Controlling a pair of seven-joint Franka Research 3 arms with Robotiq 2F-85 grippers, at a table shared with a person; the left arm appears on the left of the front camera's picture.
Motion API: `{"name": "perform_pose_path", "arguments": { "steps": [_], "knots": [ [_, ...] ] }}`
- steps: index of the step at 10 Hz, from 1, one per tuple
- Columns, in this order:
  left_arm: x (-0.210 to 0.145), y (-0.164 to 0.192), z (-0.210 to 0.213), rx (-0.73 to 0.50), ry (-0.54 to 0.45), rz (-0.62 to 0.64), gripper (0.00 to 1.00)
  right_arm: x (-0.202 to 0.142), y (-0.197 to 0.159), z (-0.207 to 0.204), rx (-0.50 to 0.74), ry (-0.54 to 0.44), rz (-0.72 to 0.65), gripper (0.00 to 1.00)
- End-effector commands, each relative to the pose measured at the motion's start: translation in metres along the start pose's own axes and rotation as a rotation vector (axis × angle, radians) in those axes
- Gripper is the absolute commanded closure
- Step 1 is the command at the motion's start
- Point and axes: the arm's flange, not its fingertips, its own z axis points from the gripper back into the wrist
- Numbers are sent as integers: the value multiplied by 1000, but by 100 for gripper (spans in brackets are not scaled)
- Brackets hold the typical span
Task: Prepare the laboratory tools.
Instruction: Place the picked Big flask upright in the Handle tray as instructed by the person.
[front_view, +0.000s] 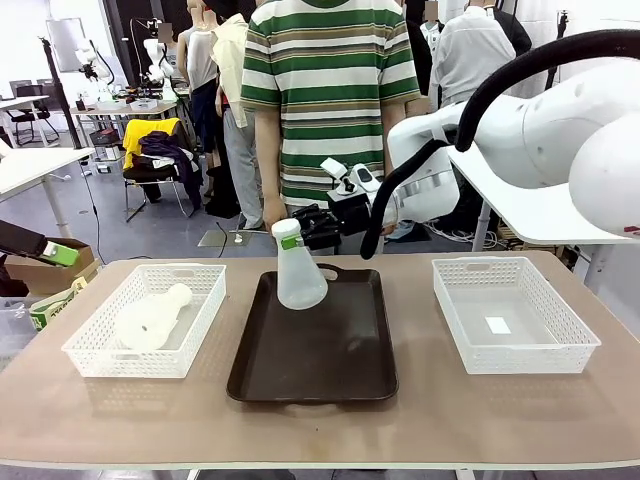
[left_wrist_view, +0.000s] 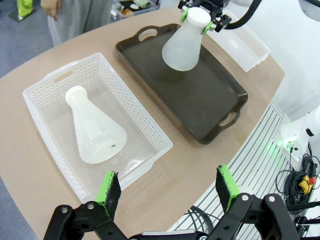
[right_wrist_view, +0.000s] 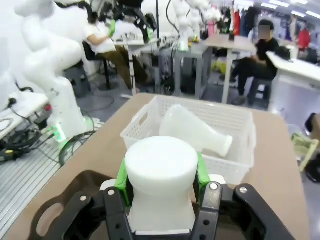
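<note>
flask (front_view: 300, 275), front view: stands near upright at the far end of the tray (front_view: 340, 375), neck up, wide base down, long axis close to vertical with a slight lean to picture left. clamped at the cap by the right gripper (front_view: 289, 238). cannot tell whether the base rests on the tray or hangs just above. likely being set down, so: lower straight, square the axis to vertical, let go only once the base sits flat, leave room alongside for the other one. second flask (front_view: 150, 318) lies on its side in the left basket (front_view: 95, 362).

left wrist view: left gripper (left_wrist_view: 167, 187) spread wide, grasping nothing, near the basket's corner. second flask lies roughly along the basket's length, cap toward the person's side, base toward this gripper.

right wrist view: green pads (right_wrist_view: 121, 180) pinch the cap (right_wrist_view: 161, 160) from both sides, squarely, no visible skew.
</note>
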Motion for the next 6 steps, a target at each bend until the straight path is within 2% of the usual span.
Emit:
{"name": "perform_pose_path", "arguments": {
  "steps": [1, 6],
  "knots": [
    [-1, 3, 1, -21, -14, -14, 0, -8, -11, 8, -25, -92, 16, 100],
    [-1, 3, 1, -21, -14, -14, 0, -32, -25, 17, -75, -163, -3, 100]
  ]
}}
